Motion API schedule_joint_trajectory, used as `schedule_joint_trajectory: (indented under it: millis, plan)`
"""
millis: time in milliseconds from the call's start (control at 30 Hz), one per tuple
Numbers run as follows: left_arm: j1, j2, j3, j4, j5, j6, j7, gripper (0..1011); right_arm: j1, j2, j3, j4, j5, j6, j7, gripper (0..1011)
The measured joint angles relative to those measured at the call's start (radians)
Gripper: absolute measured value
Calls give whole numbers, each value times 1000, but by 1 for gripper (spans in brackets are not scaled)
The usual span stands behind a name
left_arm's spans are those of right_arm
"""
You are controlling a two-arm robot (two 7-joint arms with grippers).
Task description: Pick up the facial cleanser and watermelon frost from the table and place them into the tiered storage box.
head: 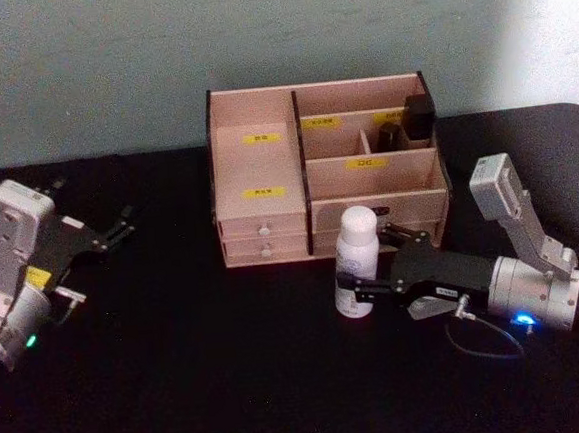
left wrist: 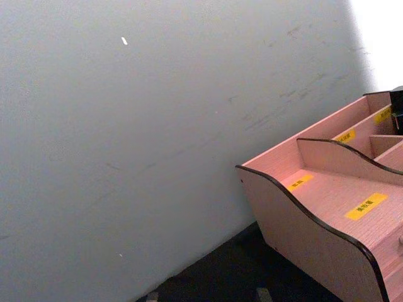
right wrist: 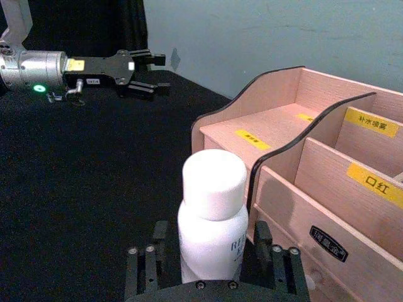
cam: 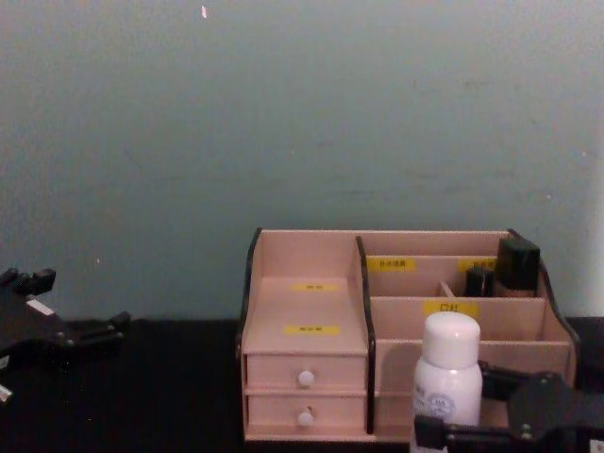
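- Right now my right end effector [head: 369,266] reaches in low from the right over the black worktop [head: 182,375]. It is open around the facial cleanser [head: 357,261] (a tall slim white cylindrical bottle with a rounded white cap), with one finger on each side of its lower body.
- The bottle stands upright with its base on the worktop, just in front of the tiered storage box [head: 255,159]. The box is a pale pink-tan wooden organiser with dark edges, stepped compartments, yellow labels and small drawers with white knobs.
- The facial cleanser is before the right half of the box, close to its front panel; I cannot tell whether the two touch.
- In my right wrist view the bottle [right wrist: 213,214] rises between my dark fingers [right wrist: 262,242], with the box's curved dark-edged side wall [right wrist: 283,107] just beyond it.
- Inside the box, a larger black bottle [head: 419,116] stands in the back right compartment, with a smaller black bottle [head: 390,134] just beside it.
- My left end effector [head: 120,226] hangs well to the left of the box, its fingers spread and gripping nothing (it points towards the box).
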Motion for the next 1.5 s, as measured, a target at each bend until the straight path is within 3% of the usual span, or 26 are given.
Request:
schedule_joint_trajectory:
  millis: [67,367,1033,1500]
  plan:
    - [0,0,0,0,0,0,0,1001,0,0,0,0,0,0,0,870]
    - [0,0,0,0,0,0,0,1001,-1,1,1,-1,1,0,0,593]
    - [0,0,0,0,0,0,0,1001,-6,13,7,-25,7,0,-1,593]
    - [0,0,0,0,0,0,0,1001,6,44,56,-127,114,49,16,593]
